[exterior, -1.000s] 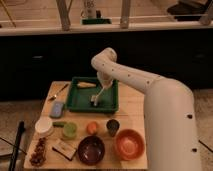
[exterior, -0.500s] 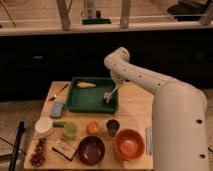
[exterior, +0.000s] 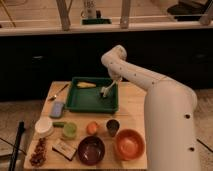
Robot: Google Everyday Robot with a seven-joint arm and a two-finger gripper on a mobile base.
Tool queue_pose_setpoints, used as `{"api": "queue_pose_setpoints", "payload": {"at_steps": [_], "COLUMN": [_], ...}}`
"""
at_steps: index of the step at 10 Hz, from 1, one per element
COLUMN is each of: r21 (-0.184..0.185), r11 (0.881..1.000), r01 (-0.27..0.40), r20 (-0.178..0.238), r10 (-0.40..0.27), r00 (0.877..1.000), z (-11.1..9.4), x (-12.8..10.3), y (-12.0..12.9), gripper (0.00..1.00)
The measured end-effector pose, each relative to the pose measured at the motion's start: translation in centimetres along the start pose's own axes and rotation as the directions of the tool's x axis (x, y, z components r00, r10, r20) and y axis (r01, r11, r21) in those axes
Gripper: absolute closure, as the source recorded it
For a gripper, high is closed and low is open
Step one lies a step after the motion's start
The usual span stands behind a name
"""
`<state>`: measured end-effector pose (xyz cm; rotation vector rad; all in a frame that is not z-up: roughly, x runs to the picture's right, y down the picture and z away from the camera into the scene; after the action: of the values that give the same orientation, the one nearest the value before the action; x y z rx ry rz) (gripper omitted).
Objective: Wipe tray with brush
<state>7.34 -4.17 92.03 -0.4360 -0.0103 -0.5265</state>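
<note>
The dark-green tray (exterior: 80, 103) lies at the back middle of the wooden table. A yellow corn-like item (exterior: 86, 85) lies in its far part. My gripper (exterior: 107, 90) reaches down from the white arm (exterior: 131, 73) into the right side of the tray. A small pale piece (exterior: 104, 92) at its tip, low over the tray floor, looks like the brush. I hold it by its thin pale handle, but I cannot make out how the fingers hold it.
A metal spoon (exterior: 59, 92) and a blue-grey pad (exterior: 57, 109) lie left of the tray. In front stand a white bowl (exterior: 44, 126), green cup (exterior: 69, 131), orange fruit (exterior: 92, 128), dark cup (exterior: 113, 127), orange bowl (exterior: 130, 144) and dark bowl (exterior: 91, 149).
The gripper has moved from the middle of the tray to its right side, and the arm has swung right with it. The corn-like item has stayed in place.
</note>
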Motion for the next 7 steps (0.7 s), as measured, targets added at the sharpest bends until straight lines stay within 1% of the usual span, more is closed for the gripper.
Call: {"api": "queue_pose_setpoints", "payload": {"at_steps": [1,2,3,4,5,6,7], "r21": [0.01,0.029,0.04,0.051,0.056,0.048,0.029], "r11": [1.0,0.995,0.989,0.981,0.968,0.96,0.952], "r01": [0.028,0.093,0.139,0.185,0.246,0.277,0.303], "r20": [0.013,0.041,0.056,0.073,0.082,0.082,0.077], "r10": [-0.028,-0.094,-0.141,-0.189,-0.25,-0.28,-0.305], "r00": [1.0,0.995,0.988,0.979,0.965,0.956,0.949], "z": [-0.1,-0.3,-0.6,-0.9,-1.3,-1.3,-1.2], "x": [-1.5,-3.9,-5.0,-6.0,-6.9,-7.0,-6.8], "y": [-0.8,-1.4,-1.2,-0.7,0.3,1.2,2.0], "gripper": [1.0,1.0,1.0,1.0,1.0,1.0,1.0]}}
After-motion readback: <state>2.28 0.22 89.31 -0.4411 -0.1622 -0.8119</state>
